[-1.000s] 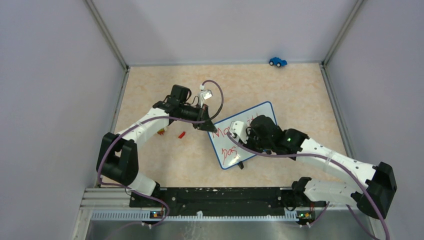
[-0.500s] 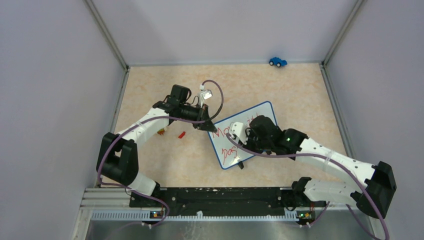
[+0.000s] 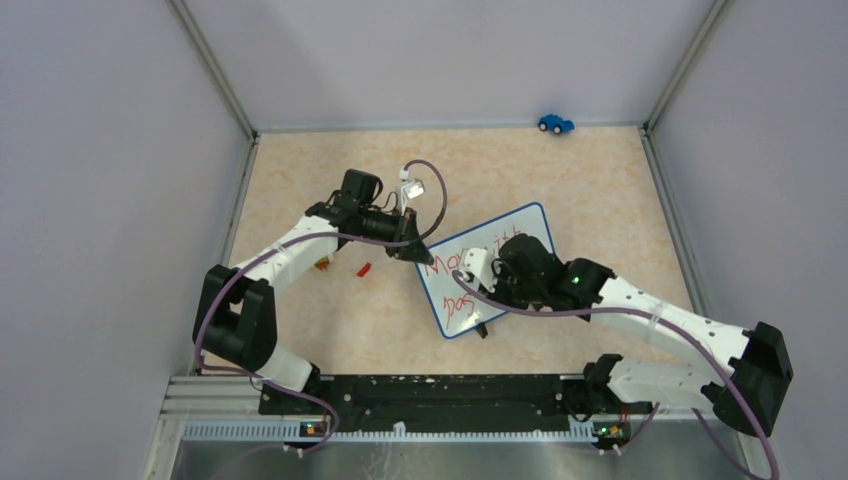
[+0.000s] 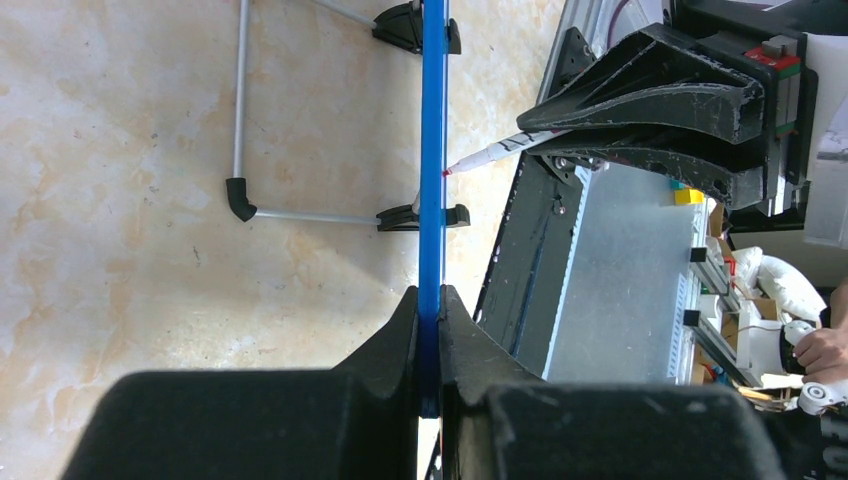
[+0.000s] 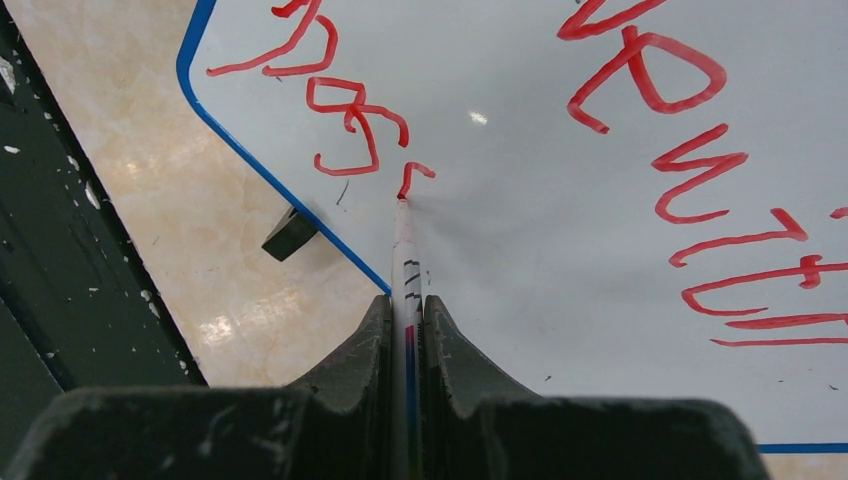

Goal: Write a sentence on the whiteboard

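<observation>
Small white whiteboard [image 3: 520, 222] with a thin blue rim sits mid-table, rotated so one corner points at the arm bases. Everything below is relative to it.

- Left gripper [image 3: 415, 250] is on its left corner. In the left wrist view the fingers [image 4: 429, 300] are pinched tight on the blue rim [image 4: 431, 150], seen edge-on.
- Right gripper [image 3: 487, 297] is over its near half, clamped narrow [image 5: 405, 305] around a white-barrelled red-tip marker [image 5: 404, 260]. The tip touches the board face [image 5: 560, 250] at the foot of a small red hook stroke, just inside the near blue edge. The left wrist view also shows the tip [image 4: 490, 152] meeting the face.
- Red handwritten sentence [image 5: 700, 158]: the top line runs along the far half [image 3: 447, 262], and the scrawled second line ends at the tip.
- Back side: two black clip feet [image 4: 412, 25] on the rim, joined by a grey wire leg [image 4: 240, 130]. One foot [image 5: 290, 232] pokes out past the near edge.

Room on the beige marbled tabletop [image 3: 590, 190]:
- Far side: open up to a small blue toy car [image 3: 555, 123] at the back wall.
- Right: bare table to the side rail.
- Left: a small red piece [image 3: 364, 268] lies near, beside the left arm.
- Near: tight, the black base rail [image 3: 430, 388] is close to the near corner.
</observation>
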